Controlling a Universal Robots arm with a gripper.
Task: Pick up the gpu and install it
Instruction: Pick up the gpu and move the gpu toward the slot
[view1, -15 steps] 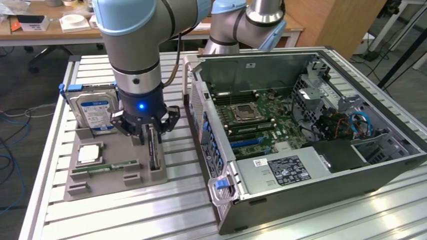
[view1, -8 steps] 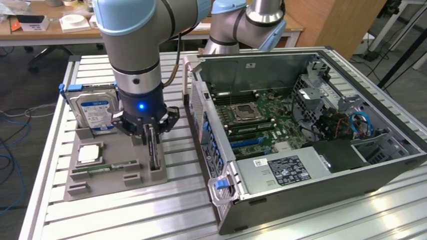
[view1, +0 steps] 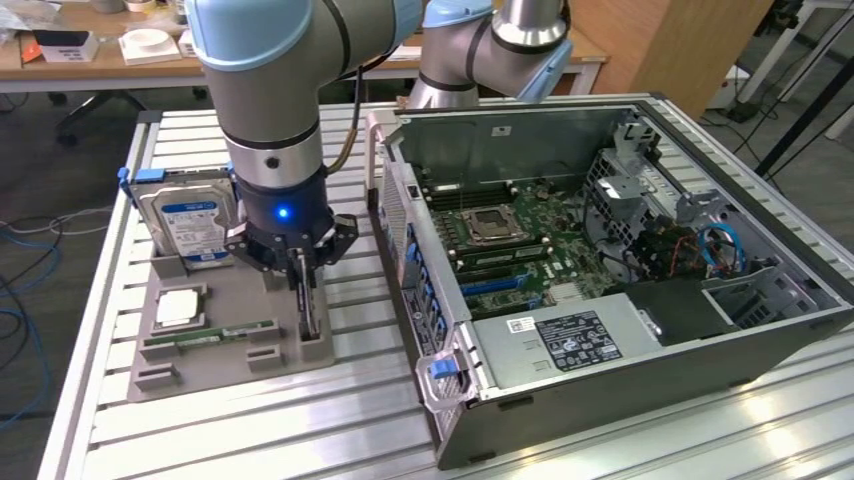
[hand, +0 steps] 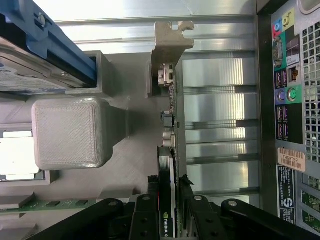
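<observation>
Gripper (hand: 171, 192) fingers (hand: 152, 210), nearest the wrist camera, straddle the gpu (hand: 167, 165), jaws part-open, one at each face, now clamping it. You see the card standing on edge in the grey holder tray (view1: 214, 372), on the exterior view's left of the open computer case (view1: 601, 330), near the hard drive (view1: 187, 215). Expect it light, stiff, fragile: hold its flat faces at mid-length, clear of the metal bracket (hand: 170, 37) and exposed components.

Grey tubular arm (view1: 267, 110) with pale-blue joint caps (view1: 254, 30) and a black-and-tan cable (view1: 352, 120) alongside, ending in a black gripper (view1: 303, 280) with a blue light (view1: 282, 212) and silver screws (hand: 194, 198).
</observation>
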